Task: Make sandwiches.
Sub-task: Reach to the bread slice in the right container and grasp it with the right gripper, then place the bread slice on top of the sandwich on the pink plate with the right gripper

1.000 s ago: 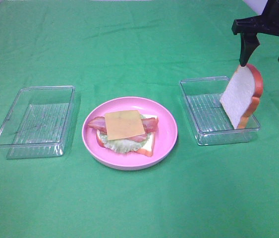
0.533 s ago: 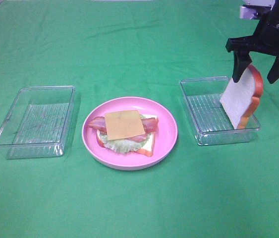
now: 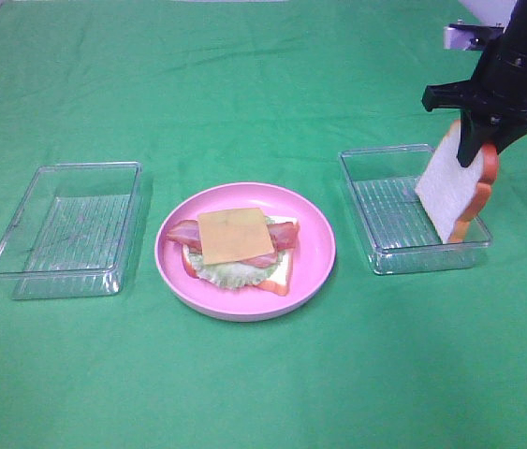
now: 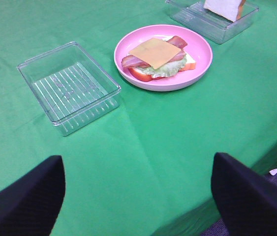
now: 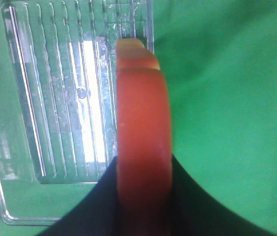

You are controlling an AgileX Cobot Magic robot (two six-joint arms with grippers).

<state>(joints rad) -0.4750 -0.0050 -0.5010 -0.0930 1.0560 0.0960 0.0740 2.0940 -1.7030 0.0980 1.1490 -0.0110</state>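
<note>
You've got base, lettuce, bacon, cheese stacked on the plate (image 3: 314, 271); right claw (image 3: 481, 148) grips top bread slice (image 3: 450, 182), left claw (image 4: 138, 196) open.

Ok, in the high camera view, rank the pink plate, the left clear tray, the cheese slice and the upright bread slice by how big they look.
1. Pink plate and left clear tray: too close to rank.
2. Upright bread slice.
3. Cheese slice, close to the bread slice, which stands farther back and tilted.
</note>
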